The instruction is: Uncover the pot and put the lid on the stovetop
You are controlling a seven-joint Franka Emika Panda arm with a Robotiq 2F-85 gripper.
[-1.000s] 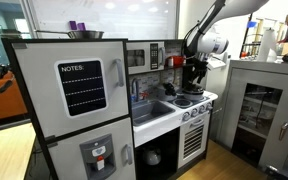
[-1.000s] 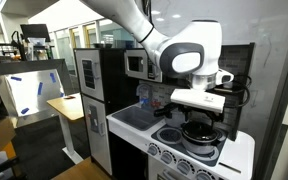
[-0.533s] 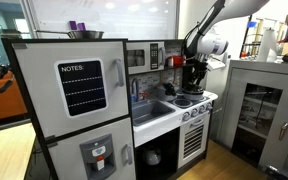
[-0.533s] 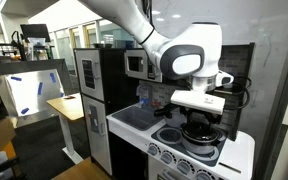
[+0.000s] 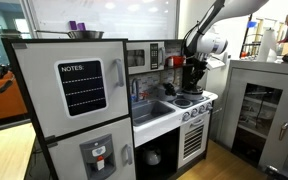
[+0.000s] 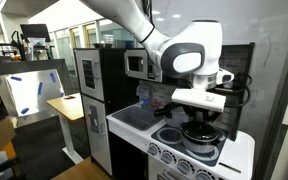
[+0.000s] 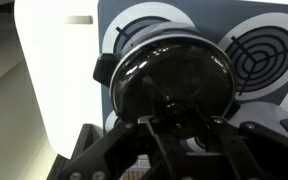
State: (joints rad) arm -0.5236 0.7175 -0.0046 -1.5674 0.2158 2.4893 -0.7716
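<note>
the small silver-grey metal pot (image 6: 196,140) sits on a burner of the white toy stovetop (image 6: 240,152). it is covered by its dark round lid (image 7: 174,70), so nothing inside shows. the black robot gripper (image 7: 174,120) is clamped on the lid's centre, above the stovetop. a second ago its jaws stood wider; pot and lid have not shifted.

I'm in a lab/office room, not a real home. The toy kitchen (image 5: 134,110) is a kid-size playset w/ a fridge (image 5: 79,120) marked "NOTES:", a sink (image 5: 152,108) and a stovetop (image 5: 194,101). Right beside its stove end stands a grey metal cabinet (image 5: 259,110); past its fridge end are a work table (image 6: 69,106) and a monitor (image 6: 34,33).
</note>
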